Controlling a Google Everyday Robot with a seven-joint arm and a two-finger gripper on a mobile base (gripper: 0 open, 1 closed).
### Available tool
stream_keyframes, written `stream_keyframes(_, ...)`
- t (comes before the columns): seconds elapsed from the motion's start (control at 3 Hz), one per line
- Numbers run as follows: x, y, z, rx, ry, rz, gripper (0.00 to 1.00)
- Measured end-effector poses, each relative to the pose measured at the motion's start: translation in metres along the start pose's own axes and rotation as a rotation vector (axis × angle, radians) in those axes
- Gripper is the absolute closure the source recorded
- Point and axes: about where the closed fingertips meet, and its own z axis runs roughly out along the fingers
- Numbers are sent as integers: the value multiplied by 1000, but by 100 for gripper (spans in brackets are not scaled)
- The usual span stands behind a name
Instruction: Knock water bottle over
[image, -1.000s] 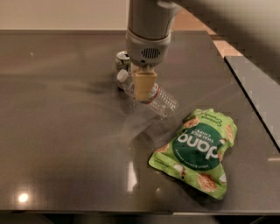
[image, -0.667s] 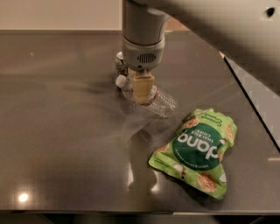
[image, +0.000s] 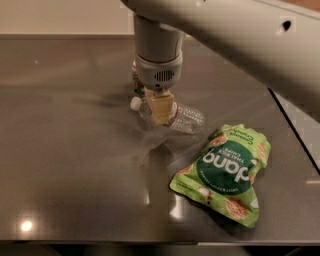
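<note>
Risk: the clear ribbed plastic water bottle (image: 187, 118), lying sideways on the dark table (image: 75, 175), could roll right against the green snack pouch (image: 225, 170) if nudged. The beige-tipped gripper (image: 161, 107) hangs over its neck; I cannot tell whether it is spread or closed.

The hand (image: 161, 107) over the water bottle (image: 187, 117) hides its middle.

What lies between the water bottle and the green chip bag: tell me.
Only bare tabletop, in the camera view, separates the lying water bottle from the chip bag. The end effector sits over the bottle's neck end.
</note>
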Motion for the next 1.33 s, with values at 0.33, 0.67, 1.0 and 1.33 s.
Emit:
stream_keyframes(0.33, -5, -1, 8, -30, -50, -9, 35)
stream_keyframes(0.67, -8, -2, 14, -52, -109, 1, 13)
stream_keyframes(1.0, -9, -1, 22, -78, -156, 21, 0)
stream_keyframes(1.33, -9, 1, 30, -101, -175, 39, 0)
